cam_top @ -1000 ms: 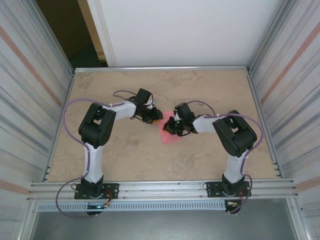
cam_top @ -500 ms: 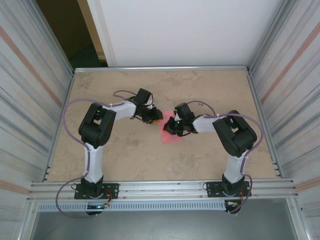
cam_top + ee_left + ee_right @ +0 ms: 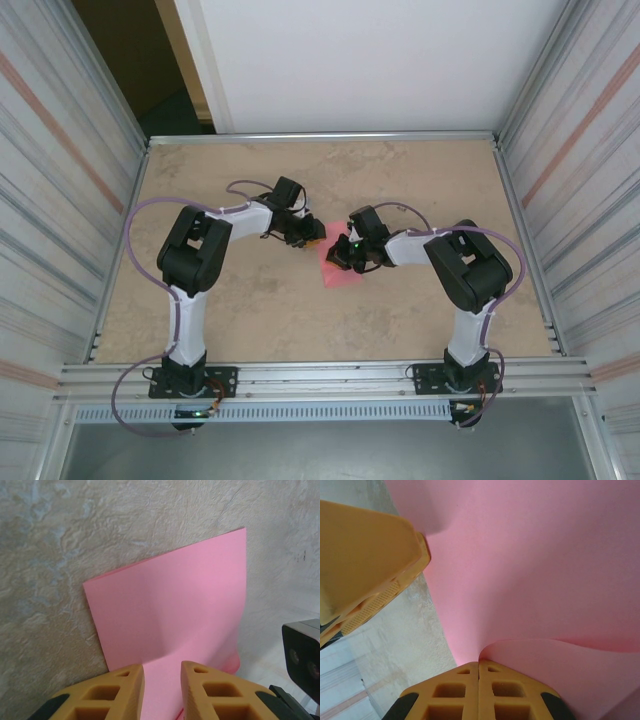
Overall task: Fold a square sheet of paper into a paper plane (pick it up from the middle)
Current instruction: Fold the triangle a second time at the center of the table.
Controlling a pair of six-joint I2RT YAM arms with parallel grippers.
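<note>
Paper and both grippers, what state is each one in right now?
square sheet of paper: mostly flat on the table, one edge lifted and curled, not yet a plane.
right gripper: shut on the curled edge of the square sheet of paper.
left gripper: open by a narrow gap, fingers over the sheet's near edge.

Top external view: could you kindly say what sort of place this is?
Probably an enclosed robot work cell: ribbed side walls, a metal-framed table, left arm and right arm bolted on.
</note>
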